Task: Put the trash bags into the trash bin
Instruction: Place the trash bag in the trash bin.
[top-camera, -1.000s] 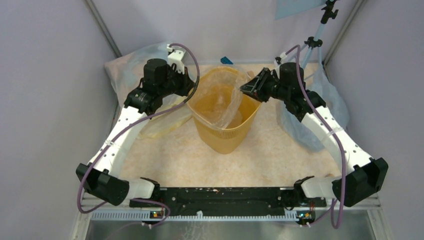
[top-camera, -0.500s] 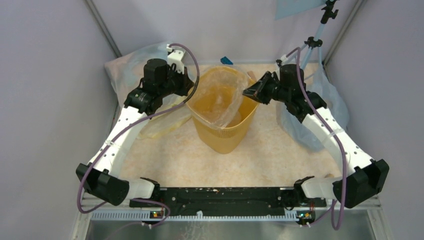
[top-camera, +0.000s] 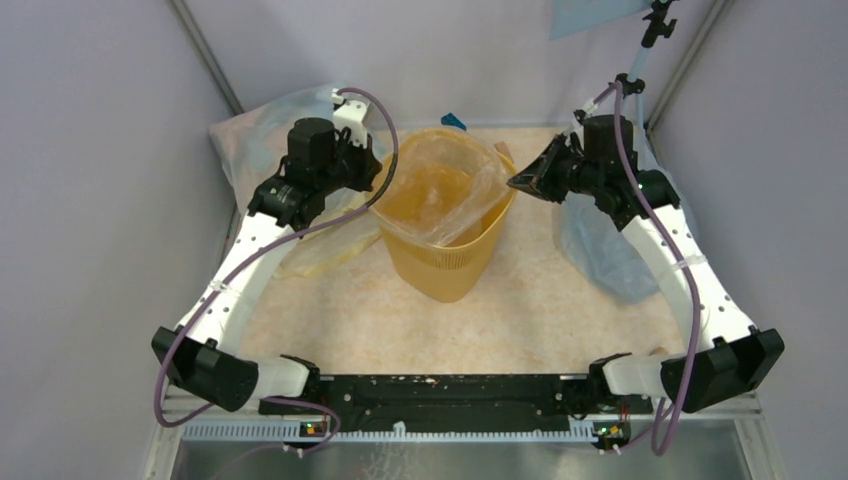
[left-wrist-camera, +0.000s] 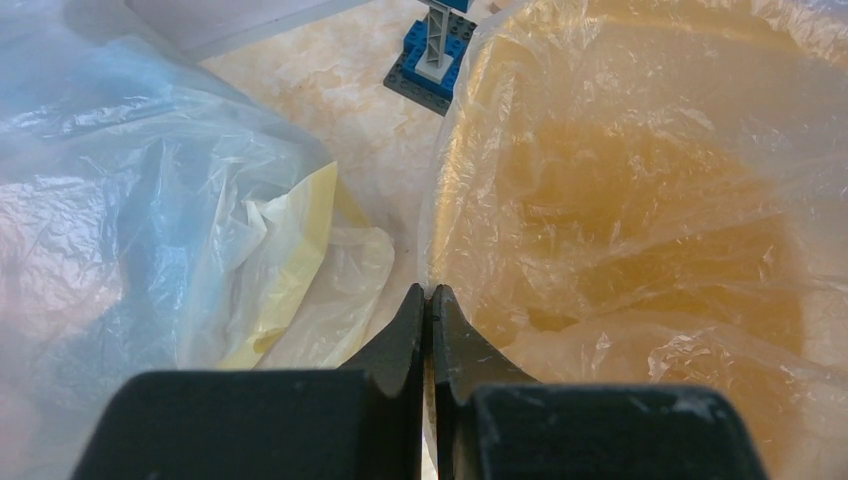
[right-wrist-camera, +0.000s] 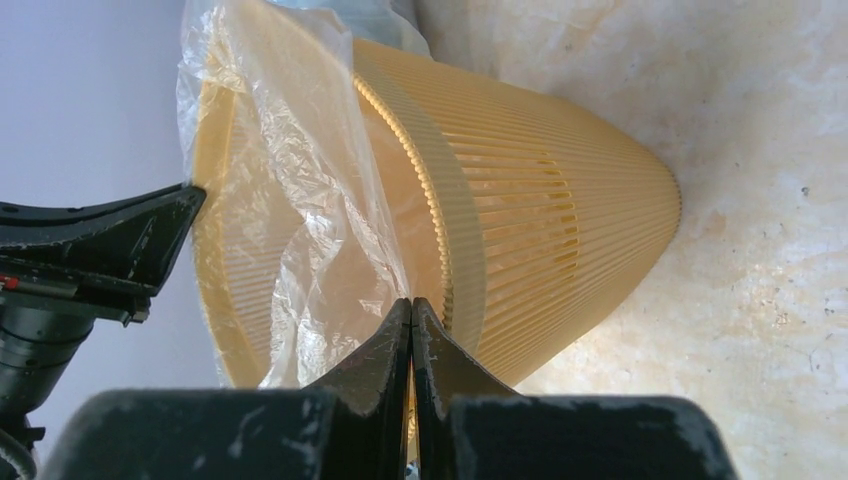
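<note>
On my right wrist camera, the right gripper (right-wrist-camera: 412, 312) has its jaws pressed together on a fold of the trash bag (right-wrist-camera: 300, 200), clear and wrinkly. The film is draped over the rim of the trash bin (right-wrist-camera: 540, 240), whose ribbed yellow wall tapers towards the mottled bench (right-wrist-camera: 760, 200). To the left, past the bin's mouth, I see a black part of the left arm (right-wrist-camera: 100, 245).
</note>
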